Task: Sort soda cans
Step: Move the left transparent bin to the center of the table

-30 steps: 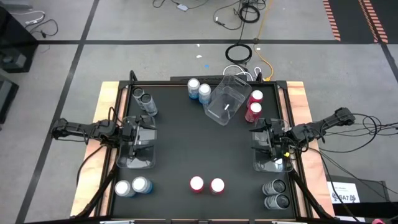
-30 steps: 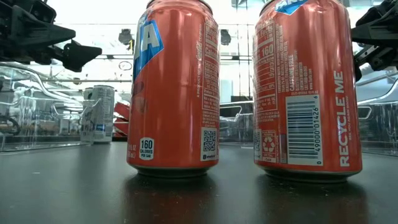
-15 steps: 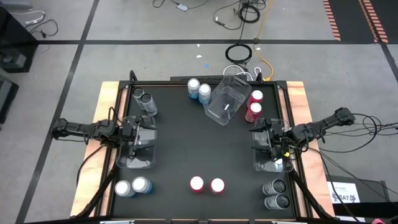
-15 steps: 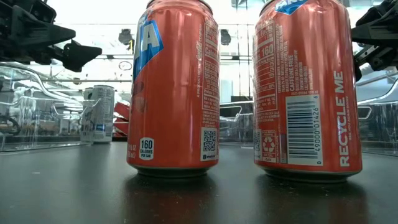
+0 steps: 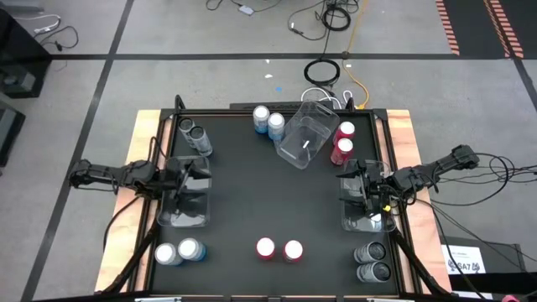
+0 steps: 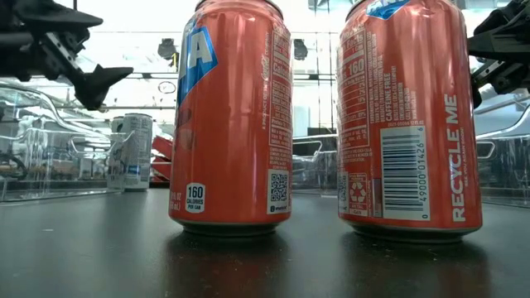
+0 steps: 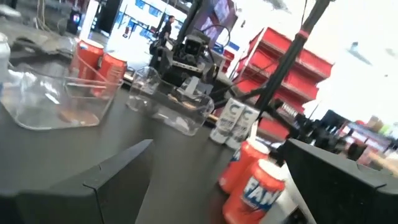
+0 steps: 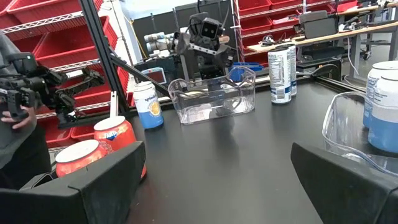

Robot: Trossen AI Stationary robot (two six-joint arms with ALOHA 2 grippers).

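With both arms reaching in over the table [image 5: 252,201], my left gripper [image 5: 195,178] hangs above the clear bin [image 5: 185,205] on the table's left side, jaws spread wide, nothing between them, touching nothing. That bin sits under the fingers; I cannot tell if anything lies in it.

Cans, left to right, placed against the tilted bin [image 5: 303,137] near the far edge:
- two dark cans [image 5: 194,135] well to its left, far corner
- two light blue cans [image 5: 177,251] at the near left corner
- two more light blue cans [image 5: 268,121] just beside its left wall
- two red cans [image 5: 279,249] well nearer than it, at the near edge, upright, apart from each other
- two red cans [image 5: 342,143] just beside its right wall
- two dark cans [image 5: 372,262] at the near right corner

My right gripper [image 5: 362,189] hangs over the right-hand bin [image 5: 369,220], jaws fully apart, holding nothing.
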